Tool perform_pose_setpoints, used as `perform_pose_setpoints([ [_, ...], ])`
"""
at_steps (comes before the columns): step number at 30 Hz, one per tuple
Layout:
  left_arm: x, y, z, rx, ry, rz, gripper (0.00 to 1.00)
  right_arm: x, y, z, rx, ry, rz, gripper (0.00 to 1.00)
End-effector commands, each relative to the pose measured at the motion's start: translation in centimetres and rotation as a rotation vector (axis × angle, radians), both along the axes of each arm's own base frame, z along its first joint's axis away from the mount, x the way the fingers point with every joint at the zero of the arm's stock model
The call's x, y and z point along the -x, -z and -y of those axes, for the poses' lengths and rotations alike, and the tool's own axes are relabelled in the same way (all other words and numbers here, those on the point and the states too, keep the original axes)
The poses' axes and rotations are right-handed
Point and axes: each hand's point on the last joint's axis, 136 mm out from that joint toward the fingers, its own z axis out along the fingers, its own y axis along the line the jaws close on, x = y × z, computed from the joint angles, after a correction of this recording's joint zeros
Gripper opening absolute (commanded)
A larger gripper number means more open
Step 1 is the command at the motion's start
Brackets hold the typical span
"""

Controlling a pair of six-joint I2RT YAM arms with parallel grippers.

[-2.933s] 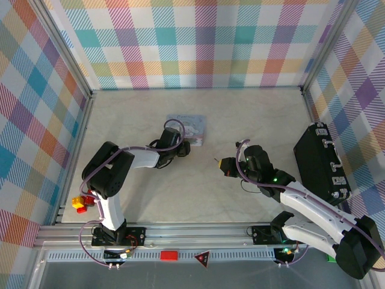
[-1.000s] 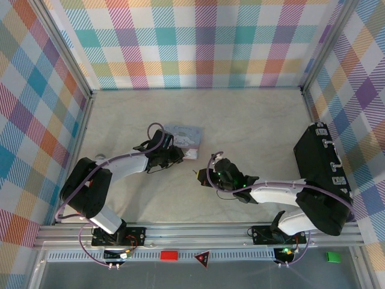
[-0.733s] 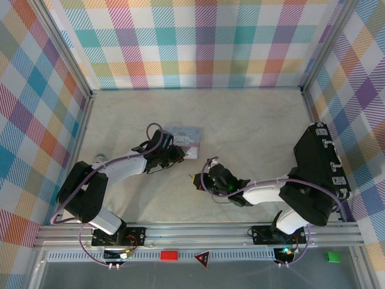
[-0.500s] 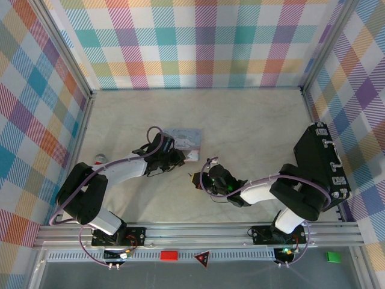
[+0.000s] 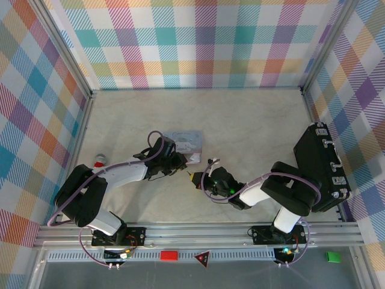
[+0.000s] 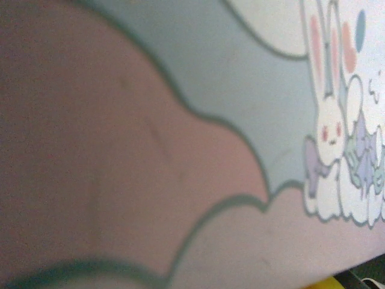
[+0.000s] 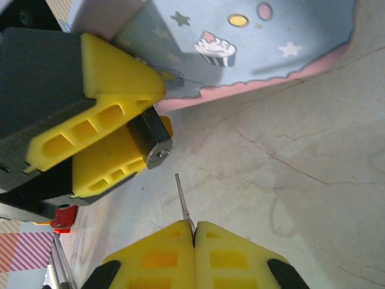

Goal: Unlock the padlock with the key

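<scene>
In the right wrist view my right gripper (image 7: 194,232) is shut on the key (image 7: 182,198), whose thin blade sticks out beyond the yellow fingertips. The blade's tip stops a short gap below the padlock (image 7: 150,141), a small dark body with a silvery end face turned toward the key. The left gripper's yellow fingers (image 7: 108,84) are shut on the padlock's sides. From above, the left gripper (image 5: 178,161) and right gripper (image 5: 195,179) almost meet at mid-table. The shackle is hidden.
A pastel cartoon-printed tin (image 5: 187,141) lies right behind the left gripper, and its lid (image 6: 198,150) sits very close to the left wrist camera. A red-capped small cylinder (image 5: 99,161) stands at the left. A black case (image 5: 319,165) leans at the right wall.
My right gripper has moved left with the key, closing on the padlock. The left gripper has shifted slightly toward the near side, now holding the padlock.
</scene>
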Motion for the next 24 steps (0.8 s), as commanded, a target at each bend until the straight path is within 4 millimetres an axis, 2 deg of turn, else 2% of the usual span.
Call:
perform_pose_setpoints([
  [1, -0.1, -1.7, 0.8, 0.062, 0.0, 0.039, 0.17, -0.3, -1.2, -0.3, -0.051, 0.009, 0.037, 0.0],
  [24, 0.1, -2.8, 1.6, 0.084, 0.004, 0.046, 0.16, -0.3, -1.1, -0.4, -0.086, 0.01, 0.05, 0.0],
])
